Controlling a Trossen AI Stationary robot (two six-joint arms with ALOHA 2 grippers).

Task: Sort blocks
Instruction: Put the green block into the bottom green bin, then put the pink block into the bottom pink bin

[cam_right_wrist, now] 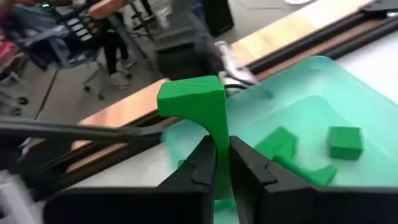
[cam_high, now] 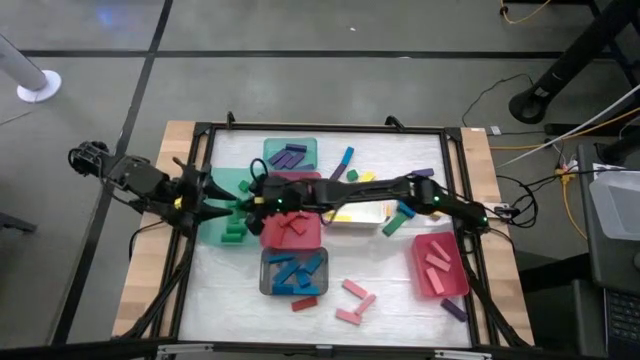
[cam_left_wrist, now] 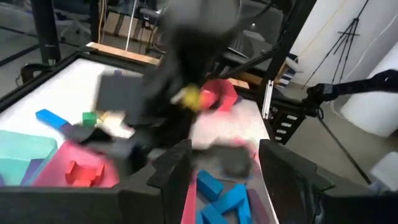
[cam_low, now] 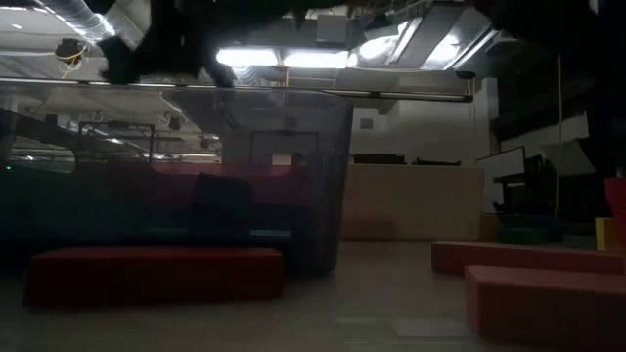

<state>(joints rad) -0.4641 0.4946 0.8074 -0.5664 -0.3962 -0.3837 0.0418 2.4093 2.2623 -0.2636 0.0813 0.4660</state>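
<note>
we've got the right gripper with fingers pinching a green block, block standing up out of the fingers, directly over the green tray near the desk's left edge. drop is straight down. left gripper fingers spread, empty, just beside, over the green tray.

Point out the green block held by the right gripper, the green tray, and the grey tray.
green block [cam_right_wrist: 191,99]: right wrist view, top face.
green tray [cam_right_wrist: 323,71]: right wrist view, far rim.
grey tray [cam_high: 264,272]: high view, left wall.
</note>
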